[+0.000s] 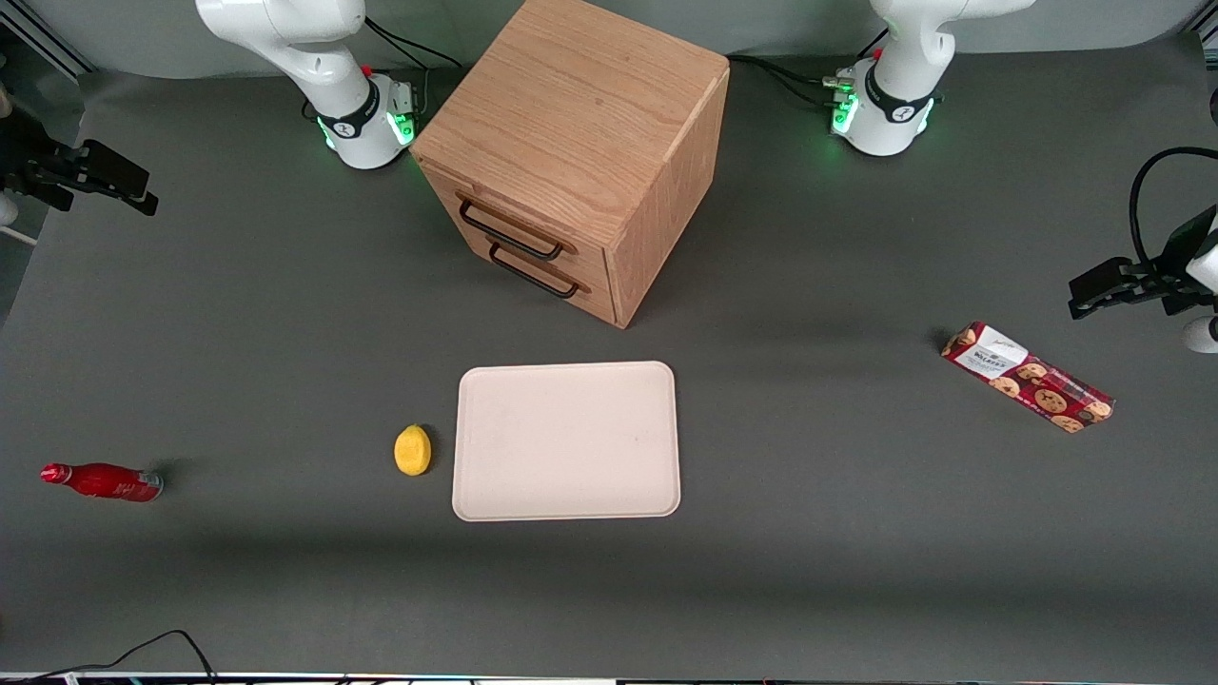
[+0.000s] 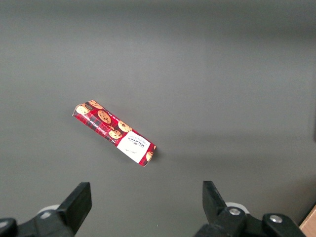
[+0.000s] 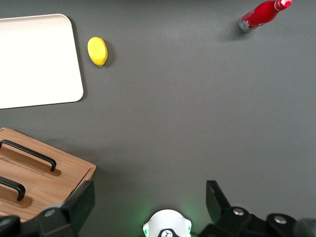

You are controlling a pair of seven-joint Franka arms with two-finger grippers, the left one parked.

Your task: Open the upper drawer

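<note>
Dark grey matte table (image 1: 285,314), edges cut off at frame borders. Light-oak wooden cube cabinet (image 1: 580,133) stands between the two arm bases, turned at an angle. Upper drawer (image 1: 514,224), topmost of two, shut flush, black bar handle (image 1: 509,231) across its front; lower drawer (image 1: 547,271) with matching handle just below, also shut. In the right wrist view the cabinet is partly cut off; only parts of both drawer fronts show. Cream rectangular tray (image 1: 566,440) lies flat, nearer the front camera than the cabinet. Red patterned cookie box (image 1: 1028,377) toward the parked arm's end. Red bottle (image 1: 103,481) lies on its side toward the working arm's end. Small yellow lemon (image 1: 412,449) just beside the tray, apart. Black two-finger gripper (image 3: 150,207) high over the working arm's end, well apart from the cabinet; jaws spread wide, nothing between them, wrist cut off by the frame edge.
</note>
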